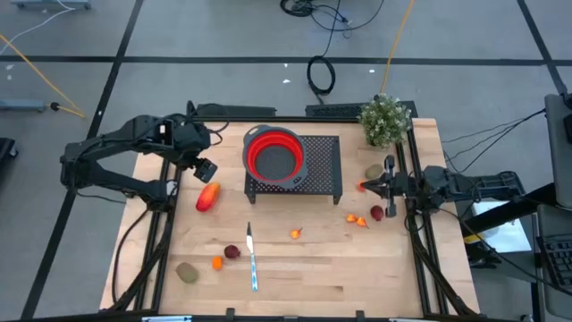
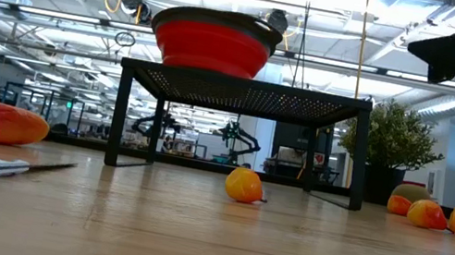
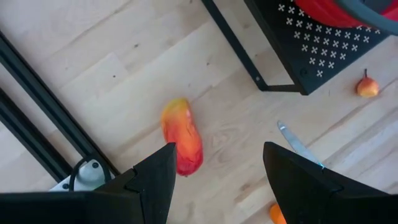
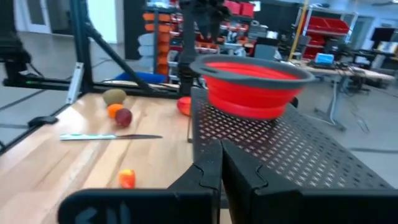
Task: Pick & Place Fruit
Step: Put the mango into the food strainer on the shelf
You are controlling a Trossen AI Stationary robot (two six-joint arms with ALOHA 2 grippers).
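The black perforated stand [image 1: 315, 170] stood at the table's far middle, with the red bowl [image 1: 273, 153] on its left part. The left gripper [image 1: 204, 170] hung with fingers apart above the red-orange oval fruit [image 1: 207, 197], left of the stand, not touching it. The right gripper [image 1: 368, 185] waited, fingers together, at the right edge. Smaller fruit lay scattered near the knife [image 1: 252, 258].
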